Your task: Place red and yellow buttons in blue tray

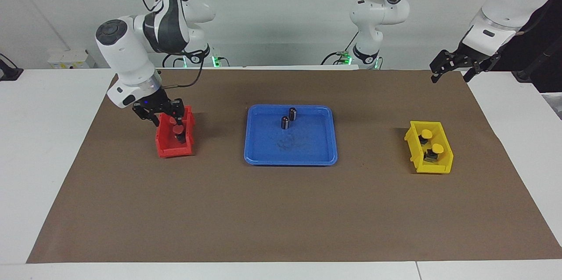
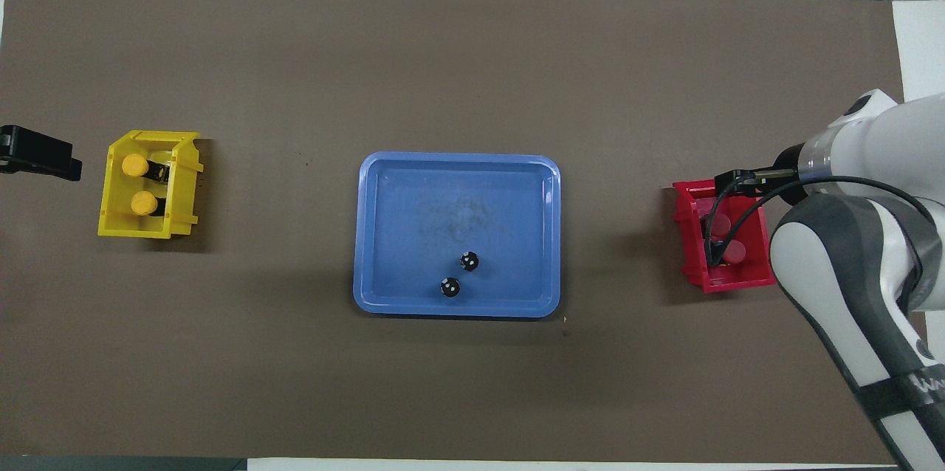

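Now right gripper, fingers spread and empty, hovers over red bin near the table's right-arm edge; centre on one red button (descend straight). Left gripper waits, spread, empty.

Glossy plastic blue tray, matt brown mat

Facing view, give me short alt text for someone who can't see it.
The right arm's hand hovers over a small red bin holding red buttons. A blue tray at the middle holds two small dark cylinders, and a yellow bin holds two yellow buttons. The left hand waits above the table's edge.
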